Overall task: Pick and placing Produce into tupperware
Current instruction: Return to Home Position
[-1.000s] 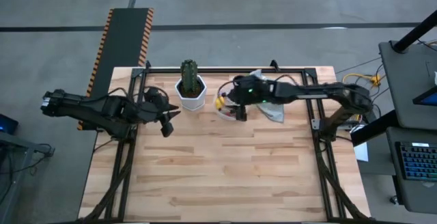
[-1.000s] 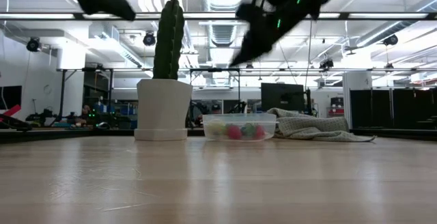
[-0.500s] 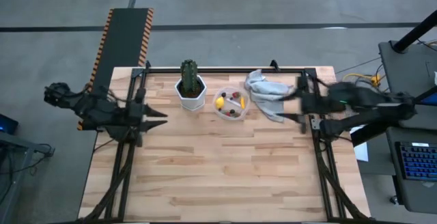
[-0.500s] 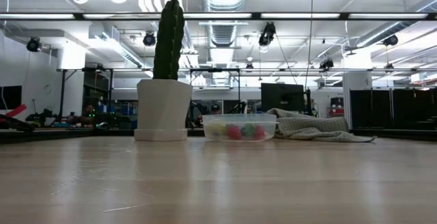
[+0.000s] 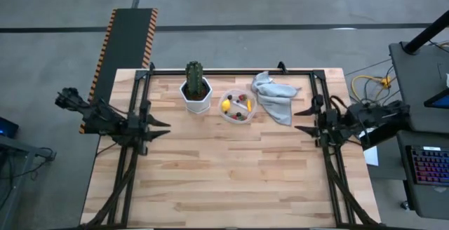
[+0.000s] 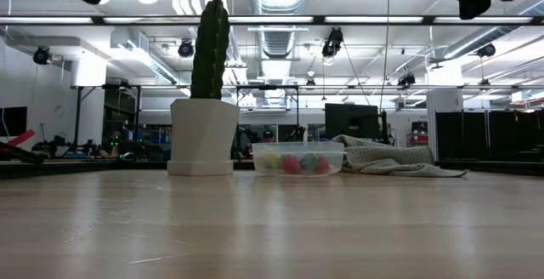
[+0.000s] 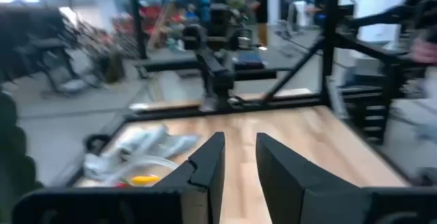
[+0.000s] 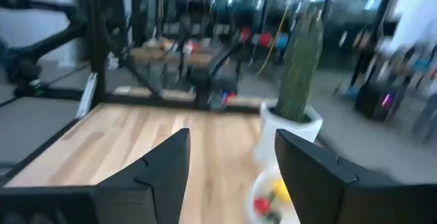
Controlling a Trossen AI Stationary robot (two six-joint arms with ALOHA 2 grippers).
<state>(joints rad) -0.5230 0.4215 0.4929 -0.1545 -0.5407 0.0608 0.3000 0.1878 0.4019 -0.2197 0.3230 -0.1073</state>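
The clear tupperware (image 5: 237,108) stands on the table at the far middle. Inside it lie produce pieces: a yellow one (image 5: 226,106), red ones (image 5: 242,99) and dark berries (image 5: 239,116). In the low view the tupperware (image 6: 297,157) shows the coloured pieces through its wall. My left gripper (image 5: 165,127) hovers at the table's left edge, pointing right, open by a narrow gap (image 7: 239,166) and holding nothing. My right gripper (image 5: 297,120) hovers at the right edge, pointing left, open wide (image 8: 232,162) and holding nothing.
A green cactus (image 5: 195,76) in a white pot (image 5: 196,98) stands just left of the tupperware. A crumpled grey cloth (image 5: 275,97) lies just right of it. The black frame rails (image 5: 231,71) run along the table's far, left and right edges.
My right gripper has drawn back from above the tupperware to the table's right edge, staying open. My left gripper has pulled back toward the left edge and swung from pointing down to level. The tupperware and its pieces have not moved.
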